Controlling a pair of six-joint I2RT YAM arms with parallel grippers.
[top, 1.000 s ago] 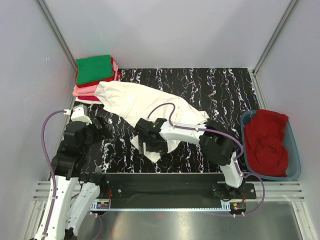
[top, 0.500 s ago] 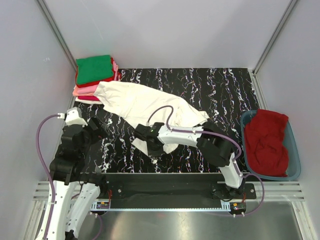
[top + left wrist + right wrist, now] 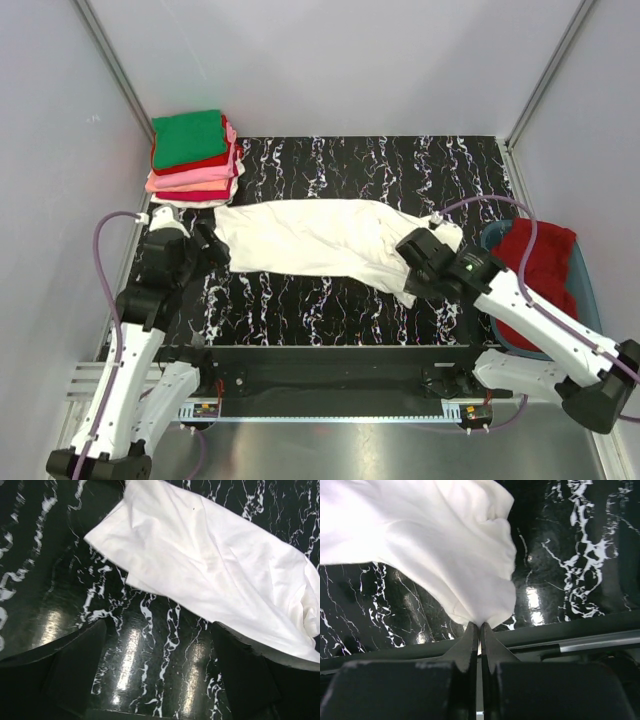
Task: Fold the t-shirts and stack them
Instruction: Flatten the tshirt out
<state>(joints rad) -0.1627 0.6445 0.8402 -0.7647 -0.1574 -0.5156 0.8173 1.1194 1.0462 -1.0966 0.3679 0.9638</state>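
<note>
The white t-shirt [image 3: 320, 238] is lying stretched out across the middle of the bench [image 3: 400, 165], its long axis running from 9 o'clock to 3 o'clock and dipping slightly toward the near edge at the 3 o'clock end. The cloth is soft and matte, spreading broad and fairly flat at the 9 o'clock end, creasing in long shallow folds along its length, and narrowing into a gathered bunch at the 3 o'clock end. No print is showing on the side that is facing up.

The right pincer [image 3: 480, 626] is gripping that bunched end, its two dark fingers pressing together with a pinch of white fabric between the tips, and the cloth is billowing up and away from them. The left pincer [image 3: 160, 625] is hovering just beside the shirt's 9 o'clock edge with its fingers spread wide apart, holding nothing; the nearest corner of the shirt is lying just beyond the fingertips.

The bench is glossy black with white marble-like veins, reflecting the light. At 10 o'clock a neat stack of folded tees [image 3: 195, 160] is sitting, green on top, then red and pink layers, with white at the bottom. At 3 o'clock a crumpled red tee [image 3: 535, 285] is filling a rounded blue tub [image 3: 592, 335].
</note>
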